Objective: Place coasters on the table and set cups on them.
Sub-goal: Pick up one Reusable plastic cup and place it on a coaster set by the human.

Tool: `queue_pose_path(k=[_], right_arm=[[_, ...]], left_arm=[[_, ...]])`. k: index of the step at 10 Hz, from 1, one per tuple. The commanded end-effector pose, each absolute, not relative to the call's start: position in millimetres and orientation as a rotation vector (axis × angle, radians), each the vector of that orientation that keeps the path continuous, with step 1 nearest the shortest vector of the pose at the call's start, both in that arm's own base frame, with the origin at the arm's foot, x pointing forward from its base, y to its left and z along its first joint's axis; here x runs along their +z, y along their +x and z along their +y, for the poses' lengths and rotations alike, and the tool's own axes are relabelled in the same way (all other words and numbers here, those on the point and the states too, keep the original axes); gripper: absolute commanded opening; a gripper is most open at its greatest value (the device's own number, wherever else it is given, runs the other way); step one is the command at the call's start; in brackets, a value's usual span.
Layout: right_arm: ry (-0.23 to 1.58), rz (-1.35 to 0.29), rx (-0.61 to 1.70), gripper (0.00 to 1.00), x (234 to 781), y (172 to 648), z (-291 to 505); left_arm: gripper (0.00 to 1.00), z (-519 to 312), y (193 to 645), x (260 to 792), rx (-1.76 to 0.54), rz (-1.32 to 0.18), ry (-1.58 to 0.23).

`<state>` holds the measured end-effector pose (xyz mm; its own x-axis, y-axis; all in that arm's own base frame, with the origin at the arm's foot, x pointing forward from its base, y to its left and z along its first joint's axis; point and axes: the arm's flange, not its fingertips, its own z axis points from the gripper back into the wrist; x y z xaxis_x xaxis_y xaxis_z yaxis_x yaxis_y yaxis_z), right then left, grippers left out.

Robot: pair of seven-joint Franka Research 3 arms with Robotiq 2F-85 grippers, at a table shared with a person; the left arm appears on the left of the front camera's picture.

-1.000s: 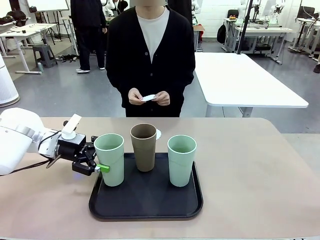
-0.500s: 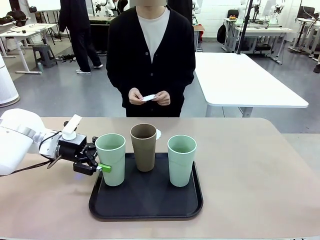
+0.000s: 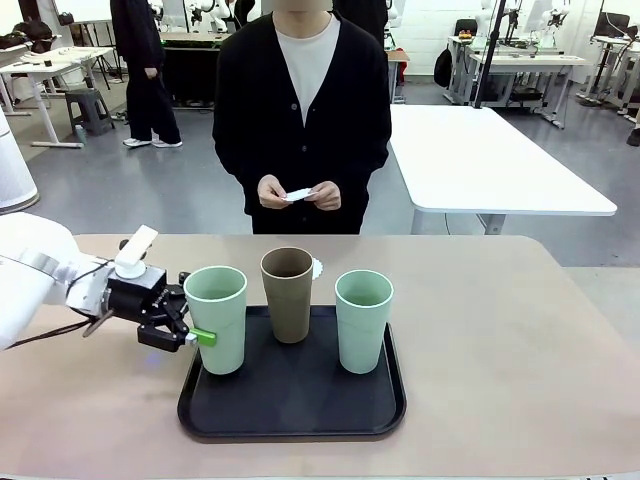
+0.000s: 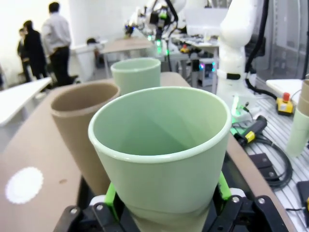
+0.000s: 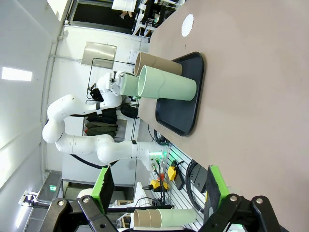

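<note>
L gripper (image 4: 166,192) clamps upright mint cup (image 3: 215,315) low down at tray's (image 3: 290,425) left edge, R gripper (image 5: 158,176) idle w/ jaws apart, so L arm's nearer; free coaster (image 3: 317,268) lies on table (image 3: 500,330) beyond tray, behind brown cup (image 3: 288,295).

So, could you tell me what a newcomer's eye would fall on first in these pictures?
Three tall cups stand on a black tray near the table's middle, and the robot's left hand grips the left mint green cup. Across the table a person holds a small white thing in both hands, and a white coaster lies just behind the tray.
</note>
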<state>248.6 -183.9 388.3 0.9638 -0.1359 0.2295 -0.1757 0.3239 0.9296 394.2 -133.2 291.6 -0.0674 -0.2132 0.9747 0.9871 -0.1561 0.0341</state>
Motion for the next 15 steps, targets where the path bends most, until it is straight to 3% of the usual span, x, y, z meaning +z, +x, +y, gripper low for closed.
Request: queue_pose_path(k=[1, 4, 11, 12, 15], right_arm=[[1.254, -0.302, 0.033, 1.0, 389, 249, -184], [1.254, -0.302, 0.033, 1.0, 389, 249, -184], [1.254, -0.302, 0.033, 1.0, 389, 249, -184], [1.254, -0.302, 0.033, 1.0, 389, 249, -184], [1.254, -0.302, 0.033, 1.0, 389, 249, -184]], left_arm=[[0.0, -127, 385, 357, -1.45, -1.027, -1.077], [0.0, -131, 387, 413, -1.463, -1.041, -1.005], [0.0, -130, 387, 425, -1.459, -1.076, -0.998], [0.87, -129, 386, 422, -1.45, -1.069, -0.99], [0.87, -139, 446, 456, -1.304, -1.015, -1.043]])
